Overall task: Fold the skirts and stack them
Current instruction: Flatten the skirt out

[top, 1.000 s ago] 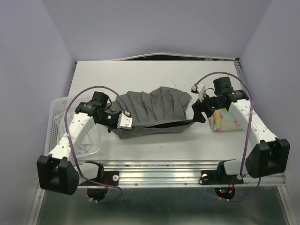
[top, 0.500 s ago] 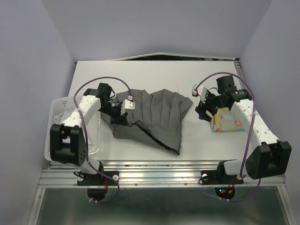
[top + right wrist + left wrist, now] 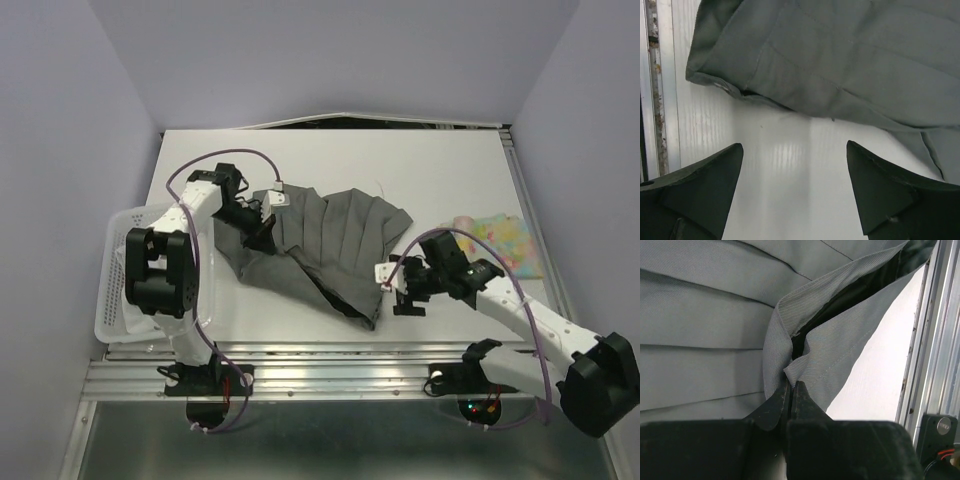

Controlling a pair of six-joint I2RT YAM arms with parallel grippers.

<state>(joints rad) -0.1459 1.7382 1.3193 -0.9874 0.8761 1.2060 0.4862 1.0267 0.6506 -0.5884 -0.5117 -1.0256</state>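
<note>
The large grey pleated skirt lies crumpled across the middle of the table, its near corner pointing toward the front edge. My left gripper sits at the skirt's left side and is shut on a pinched fold of the grey cloth, fingertips pressed together. My right gripper hovers low over bare table just right of the skirt's near corner; its jaws stand wide apart with nothing between them. A small pastel floral skirt lies at the right, apart from both grippers.
A white slatted basket stands off the table's left front corner, partly behind the left arm. The metal rail runs along the near edge, close to the right gripper. The table's back edge is beyond the skirt.
The left gripper pulled the grey skirt's edge back, turning the skirt. The right gripper left the floral skirt, swung forward to the grey skirt's near corner and opened wider.
</note>
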